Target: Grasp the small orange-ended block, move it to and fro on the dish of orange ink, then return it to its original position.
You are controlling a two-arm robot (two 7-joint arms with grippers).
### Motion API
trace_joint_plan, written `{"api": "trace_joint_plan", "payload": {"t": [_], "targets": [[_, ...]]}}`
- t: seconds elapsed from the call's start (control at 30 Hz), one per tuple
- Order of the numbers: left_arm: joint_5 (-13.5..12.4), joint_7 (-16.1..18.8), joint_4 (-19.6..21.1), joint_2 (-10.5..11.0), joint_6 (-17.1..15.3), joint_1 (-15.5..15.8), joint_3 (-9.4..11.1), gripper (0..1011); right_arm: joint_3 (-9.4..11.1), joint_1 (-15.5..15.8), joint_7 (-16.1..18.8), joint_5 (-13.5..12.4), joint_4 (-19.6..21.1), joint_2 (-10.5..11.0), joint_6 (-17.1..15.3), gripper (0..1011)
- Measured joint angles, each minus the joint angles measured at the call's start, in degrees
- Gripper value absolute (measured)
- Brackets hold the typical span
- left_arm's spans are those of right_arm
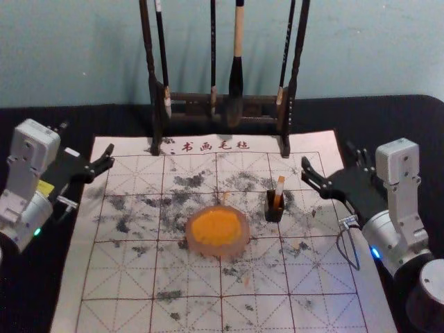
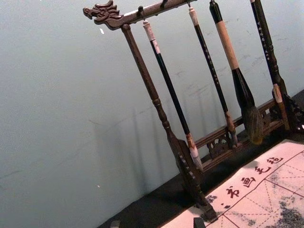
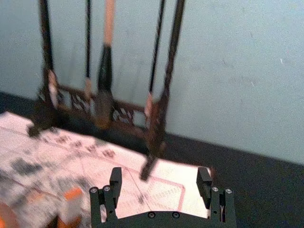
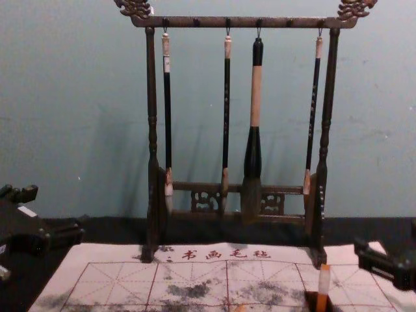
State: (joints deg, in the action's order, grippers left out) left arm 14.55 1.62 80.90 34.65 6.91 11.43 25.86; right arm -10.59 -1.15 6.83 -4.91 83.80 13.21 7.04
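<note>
Mat (image 1: 326, 253) reads 书画毛毡 (image 1: 215, 146); brush lettering (image 4: 226, 104) too small.

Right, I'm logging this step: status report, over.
Left gripper open, empty, left side of gridded mat; right gripper open, empty, right side. White orange-ended block upright in black holder. Nothing between it and round orange-ink dish.

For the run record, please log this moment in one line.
orange-ended block: in black holder | orange ink dish: left of holder | right gripper: open, right of holder | left gripper: open, mat's left
</note>
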Motion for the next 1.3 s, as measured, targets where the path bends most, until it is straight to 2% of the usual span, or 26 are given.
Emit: {"api": "trace_joint_plan", "payload": {"t": [0.13,0.37,1.3], "targets": [[0.00,0.00,0.00,0.00,0.00,0.00,0.00,1001,0.32,-0.67,-0.69,1.65,-3.01,-0.63,-0.63,1003],[0.00,0.00,0.00,0.00,0.00,0.00,0.00,1001,0.33,-1.56,-0.05,2.67,-6.23,-1.55,-1.69,1003],[0.00,0.00,0.00,0.00,0.00,0.00,0.00,1001,0.35,-1.42,-0.22,2.65,-5.70,-1.36,-1.44,1003]]}}
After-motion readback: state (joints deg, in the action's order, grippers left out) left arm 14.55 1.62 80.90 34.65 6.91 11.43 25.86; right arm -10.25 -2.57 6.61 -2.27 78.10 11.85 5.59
